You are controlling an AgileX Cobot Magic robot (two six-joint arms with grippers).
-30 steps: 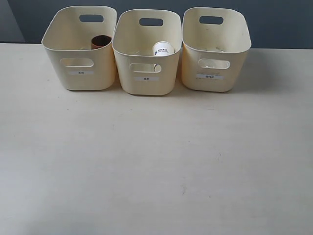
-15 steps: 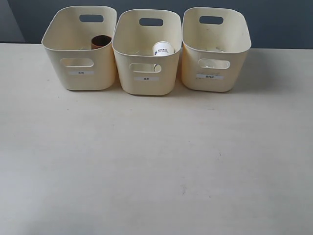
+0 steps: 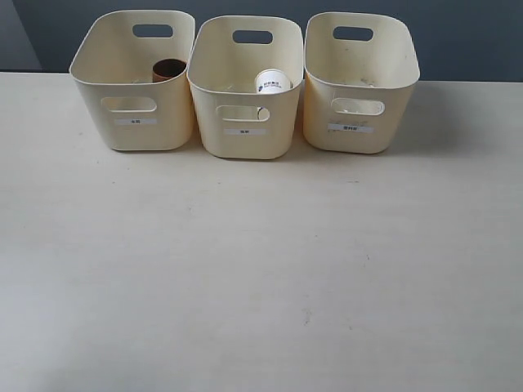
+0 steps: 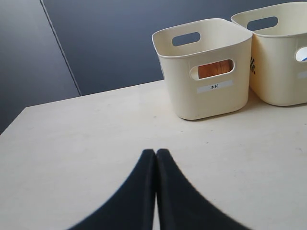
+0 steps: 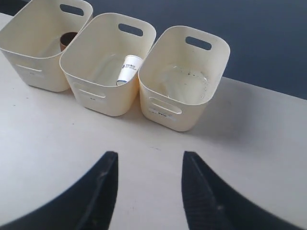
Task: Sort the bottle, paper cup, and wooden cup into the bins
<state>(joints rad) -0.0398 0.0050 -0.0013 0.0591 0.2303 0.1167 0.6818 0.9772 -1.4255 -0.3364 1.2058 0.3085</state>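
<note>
As the bins (image 3: 282,122) sit in a row along the 12 o'clock side of the surface (image 3: 261,269), contents go bin by bin. 11 o'clock bin (image 3: 167,131): wooden cup (image 3: 168,69) inside, against its 3 o'clock wall; brown also shows through the front handle cutout in the left wrist view. 12 o'clock bin (image 3: 211,135): paper cup (image 3: 273,81) inside, near its 2 o'clock corner. 1 o'clock bin (image 3: 396,122): bottle (image 5: 184,79) shows only as a faint clear shape on the bin floor in the right wrist view, hard to make out. Left hand (image 4: 155,152): fingers pressed together, nothing between them, over bare surface. Right hand (image 5: 150,155): fingers apart, holding nothing, well short of the bins.
</note>
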